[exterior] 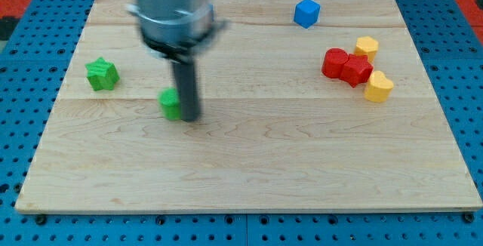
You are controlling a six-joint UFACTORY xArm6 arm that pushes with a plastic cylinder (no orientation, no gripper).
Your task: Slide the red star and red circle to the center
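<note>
The red circle [334,62] and the red star [356,70] lie touching each other at the view's right. My tip [189,118] stands left of the board's middle, far from both red blocks. It is right beside a small green block [170,103], which the rod partly hides.
A green star [102,74] lies at the view's left. A blue cube [306,12] sits near the top edge. A yellow block [367,47] is above the red star and a yellow block [379,87] below it, both close. The wooden board [249,186] sits on a blue pegboard.
</note>
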